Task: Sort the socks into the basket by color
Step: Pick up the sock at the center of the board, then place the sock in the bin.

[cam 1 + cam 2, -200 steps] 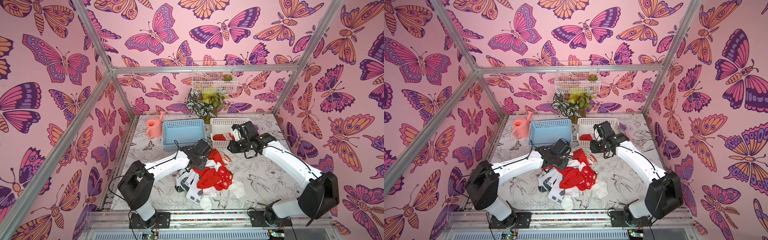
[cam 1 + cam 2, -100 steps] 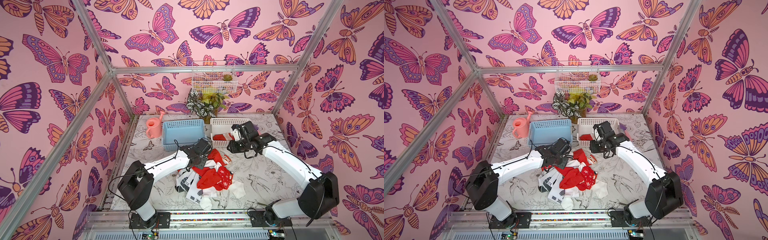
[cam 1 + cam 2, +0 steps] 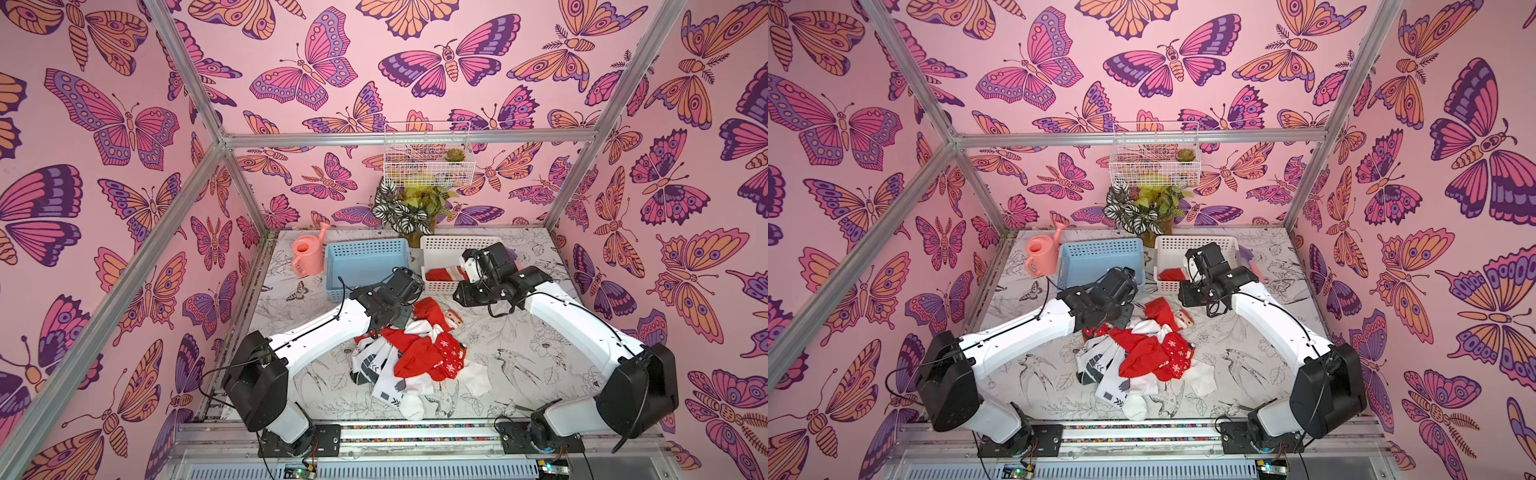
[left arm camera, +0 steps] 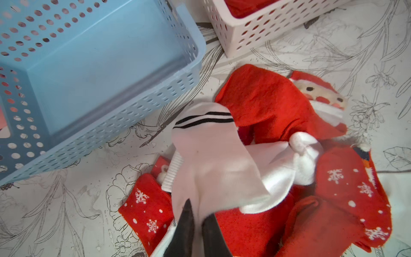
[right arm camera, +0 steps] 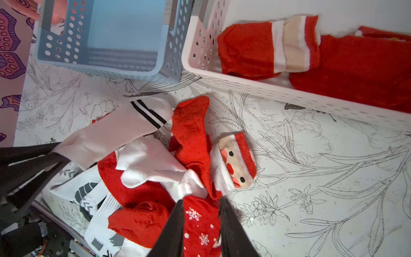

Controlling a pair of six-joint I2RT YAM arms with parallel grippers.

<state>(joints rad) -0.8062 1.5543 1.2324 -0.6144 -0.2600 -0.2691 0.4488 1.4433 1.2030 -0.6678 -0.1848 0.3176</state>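
Pile of socks (image 3: 415,353): soft knit cloth, matt; the red ones fuzzy, terry-like nap. The striped white sock (image 4: 211,155): smoother fine knit, ribbed cuff. The blue basket (image 4: 133,104) and white basket (image 5: 266,89): moulded perforated plastic, slight sheen. The table cover (image 5: 311,178): smooth, matt, printed with line drawings. The fingers (image 5: 173,231) of the right gripper (image 5: 201,200): black, matt, plastic-looking. The arm shells (image 3: 324,336): glossy white plastic. The frame bars (image 3: 311,139): brushed bare metal. The hanging basket (image 3: 428,174): white-coated wire. The watering can (image 3: 307,257): smooth pink plastic.

Flower-printed table (image 3: 511,374) bearing a sock pile (image 3: 419,357) under the left fingers (image 4: 185,227), blue basket (image 3: 365,249) and white basket (image 3: 453,243) just beyond them, watering can (image 3: 307,253) and potted plant (image 3: 411,212) farther beyond.
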